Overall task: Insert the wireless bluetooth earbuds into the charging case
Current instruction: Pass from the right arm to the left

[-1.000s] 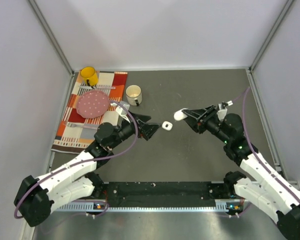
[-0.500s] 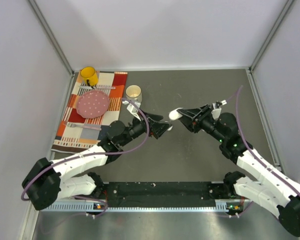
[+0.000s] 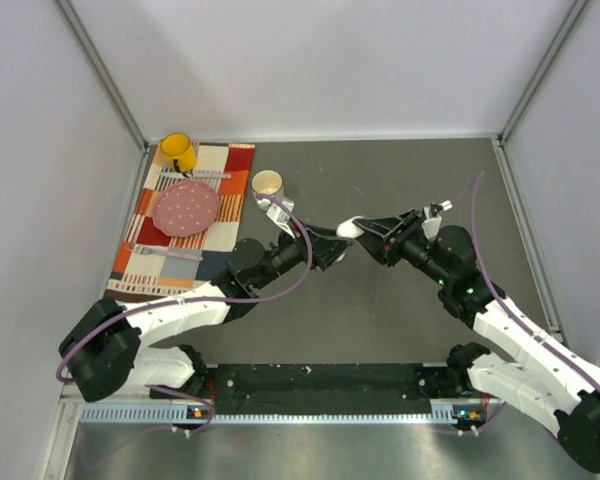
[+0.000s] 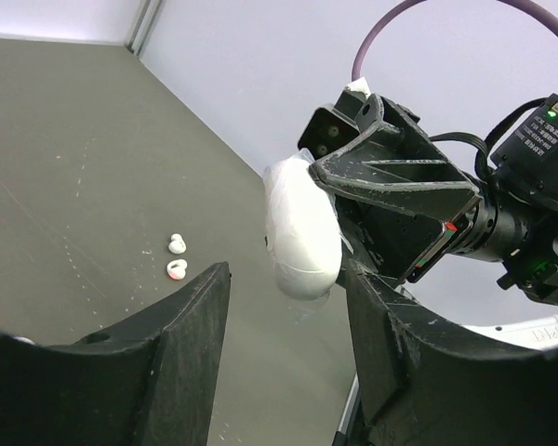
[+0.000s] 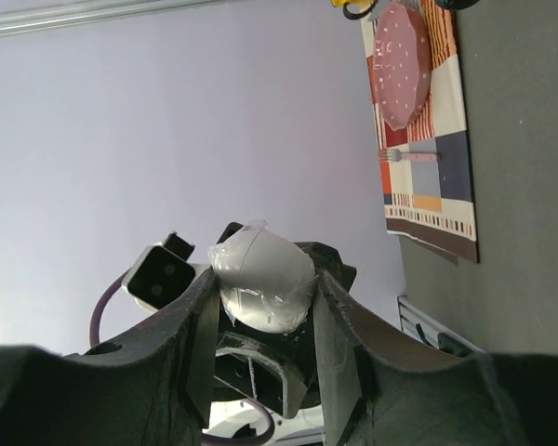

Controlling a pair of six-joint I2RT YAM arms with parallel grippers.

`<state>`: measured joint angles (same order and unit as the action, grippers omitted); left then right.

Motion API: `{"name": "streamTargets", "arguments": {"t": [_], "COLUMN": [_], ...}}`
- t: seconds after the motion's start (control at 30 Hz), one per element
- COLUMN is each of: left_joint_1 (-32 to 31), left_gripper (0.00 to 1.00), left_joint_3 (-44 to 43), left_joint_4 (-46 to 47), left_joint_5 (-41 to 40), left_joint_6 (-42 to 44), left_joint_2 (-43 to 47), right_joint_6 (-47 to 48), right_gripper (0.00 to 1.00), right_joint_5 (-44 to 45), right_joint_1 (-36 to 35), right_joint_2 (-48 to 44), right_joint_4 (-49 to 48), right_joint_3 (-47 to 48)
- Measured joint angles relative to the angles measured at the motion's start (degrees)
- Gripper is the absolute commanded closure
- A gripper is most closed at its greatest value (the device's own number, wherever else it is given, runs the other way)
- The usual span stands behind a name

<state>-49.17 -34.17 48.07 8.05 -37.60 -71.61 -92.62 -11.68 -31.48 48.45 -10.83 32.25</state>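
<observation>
The wireless bluetooth earbuds (image 4: 177, 243), two tiny white bits, lie on the surface (image 4: 74, 139) well apart from the charging case (image 4: 302, 232), so nothing is inserted. The right pincer (image 5: 263, 283) pinches the case in the air, lid seemingly shut. The left pincer (image 4: 286, 274) has fingers on both sides of the case; whether it grips, I cannot tell. Left of the case, a cream cup (image 3: 268, 183) and a striped cloth (image 3: 145, 255) are out of the way.

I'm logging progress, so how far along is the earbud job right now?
Done: nothing visibly stowed; two earbuds lie on the table. In hand: right fingers clamp the closed charging case in the air; left fingers flank it, a gap on one side. Left: open it, insert earbuds.
</observation>
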Motion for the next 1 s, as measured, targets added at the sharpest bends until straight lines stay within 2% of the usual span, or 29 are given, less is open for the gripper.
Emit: {"name": "streamTargets", "arguments": {"t": [0.27, 0.6, 0.63, 0.67, 0.73, 0.77, 0.83, 0.9, 1.0], "left_joint_1": [-0.4, -0.5, -0.5, -0.5, -0.5, -0.5, -0.5, -0.5, -0.5], "left_gripper": [0.49, 0.8, 0.83, 0.85, 0.91, 0.93, 0.94, 0.96, 0.97], "left_joint_3": [-0.5, -0.7, -0.7, -0.7, -0.7, -0.7, -0.7, -0.7, -0.7], "left_joint_4": [1.9, 3.0, 3.0, 3.0, 3.0, 3.0, 2.8, 2.9, 1.7], "left_joint_5": [-1.5, -1.6, -1.5, -1.4, -1.0, -0.7, -0.1, 0.8, 2.3], "left_joint_6": [0.1, 0.9, 1.1, 1.2, 1.5, 1.6, 2.1, 3.1, 5.0], "left_joint_2": [-1.1, -2.1, -2.1, -2.1, -2.2, -2.2, -2.2, -2.2, -1.5], "right_joint_6": [-0.1, -0.2, -0.2, -0.2, 0.1, 0.4, 1.7, 4.2, 9.5], "right_gripper": [1.0, 0.99, 0.93, 0.76, 0.58, 0.44, 0.36, 0.14, 0.09], "right_joint_5": [-0.2, 0.2, 0.2, 0.1, 0.1, 0.1, 0.0, -0.2, 0.2], "right_joint_1": [-0.2, -0.2, -0.2, -0.2, -0.2, -0.2, -0.2, -0.3, -0.3], "right_joint_2": [0.0, 0.0, 0.0, 0.0, 0.0, 0.0, 0.0, 0.0, -0.2], "right_joint_4": [0.2, 1.5, 1.5, 1.5, 1.6, 1.7, 2.6, 5.2, 9.1], "right_joint_3": [0.0, 0.0, 0.0, 0.0, 0.0, 0.0, 0.5, 2.0, 5.6]}}
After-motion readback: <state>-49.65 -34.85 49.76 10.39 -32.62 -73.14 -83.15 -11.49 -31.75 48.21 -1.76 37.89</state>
